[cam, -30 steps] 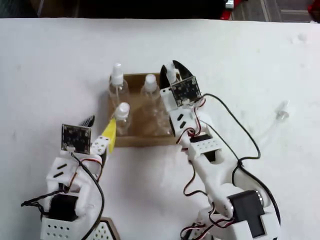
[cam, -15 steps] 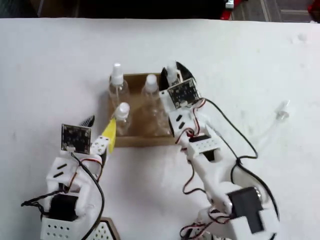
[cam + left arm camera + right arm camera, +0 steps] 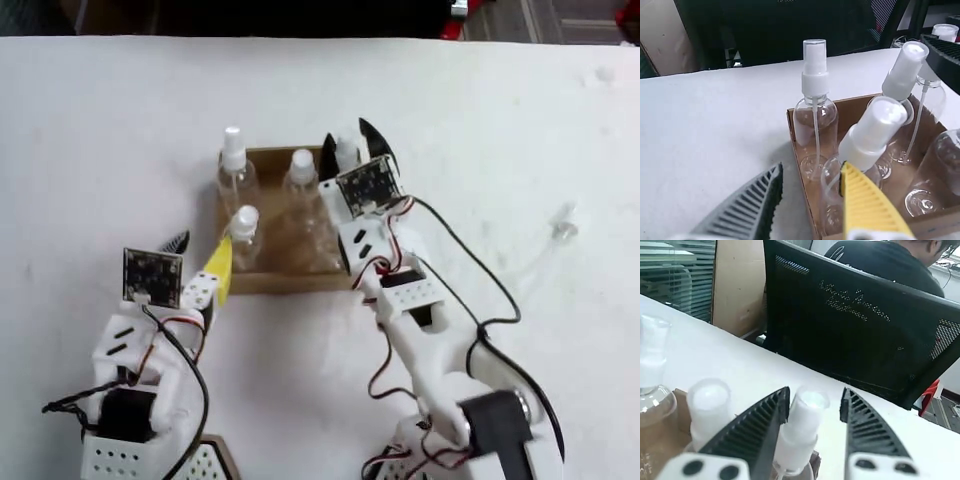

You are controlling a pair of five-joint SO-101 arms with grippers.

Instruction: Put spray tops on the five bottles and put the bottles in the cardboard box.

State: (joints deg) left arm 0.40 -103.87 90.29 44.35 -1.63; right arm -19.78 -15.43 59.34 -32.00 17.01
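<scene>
The cardboard box [image 3: 283, 282] lies mid-table with clear spray-topped bottles standing in it: far left [image 3: 235, 166], far middle [image 3: 300, 175], near left [image 3: 244, 232]. My right gripper [image 3: 353, 146] is open at the box's far right corner, its fingers flanking the white top of a bottle [image 3: 346, 153] with a gap on one side. The same top [image 3: 805, 422] stands between the open right gripper [image 3: 813, 405]. My left gripper [image 3: 200, 250] is open at the near left corner. Its yellow finger [image 3: 865, 207] is beside the near-left bottle [image 3: 867, 140], and its grey finger [image 3: 752, 205] is outside the box wall [image 3: 796, 150].
A loose spray top with its tube [image 3: 560, 235] lies on the white table at the right. Another clear bottle body [image 3: 937, 167] stands in the box's near right part. A black mesh chair [image 3: 860, 335] is beyond the table's far edge.
My right gripper's fingers have spread apart around the far-right bottle's top. The right arm's lower part shifted a little. The left arm has not moved.
</scene>
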